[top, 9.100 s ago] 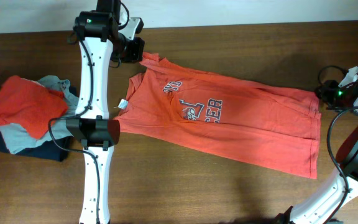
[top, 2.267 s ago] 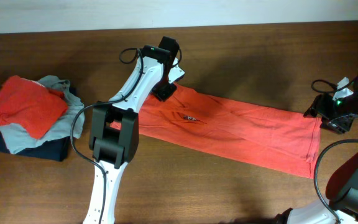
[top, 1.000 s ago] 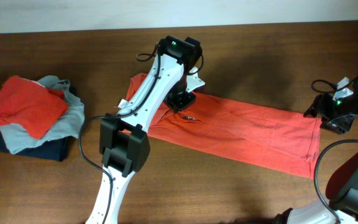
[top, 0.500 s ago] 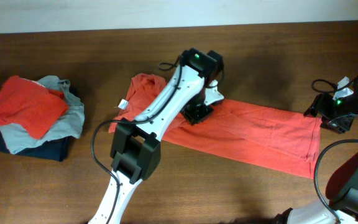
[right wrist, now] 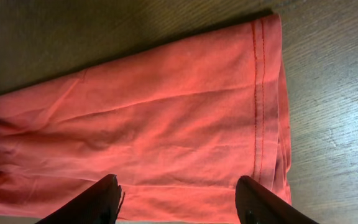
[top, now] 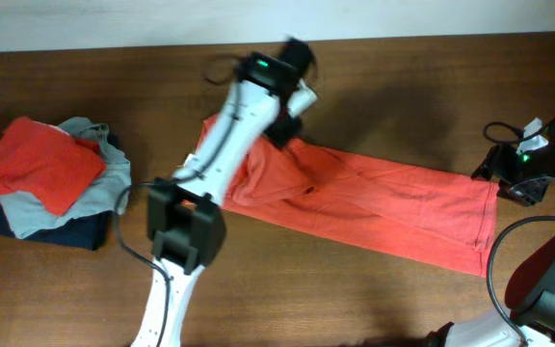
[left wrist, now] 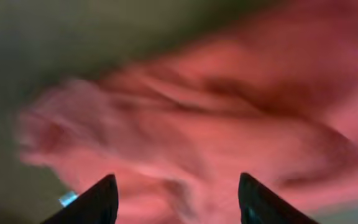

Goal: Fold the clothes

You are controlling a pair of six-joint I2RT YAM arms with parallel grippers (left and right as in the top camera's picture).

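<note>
The clothes (top: 383, 207), an orange-red T-shirt, lie as a long folded strip running from centre left to lower right of the table. My left gripper (top: 285, 130) hovers over the strip's bunched left end. In the blurred left wrist view its jaws stand apart above rumpled red cloth (left wrist: 185, 118), and my left gripper (left wrist: 177, 177) has nothing between the fingers. My right gripper (top: 501, 178) sits at the strip's right end. In the right wrist view my right gripper (right wrist: 178, 178) is open just above the hemmed edge (right wrist: 260, 106) of the shirt.
A pile of other garments (top: 51, 183), red on top of grey and navy, lies at the table's left. The brown wooden table (top: 355, 299) shows in front of the shirt, and its far edge meets a pale wall.
My left gripper carried the shirt's left part to the right, then opened, let the cloth drop and pulled back up-left. The right arm has moved up and across.
</note>
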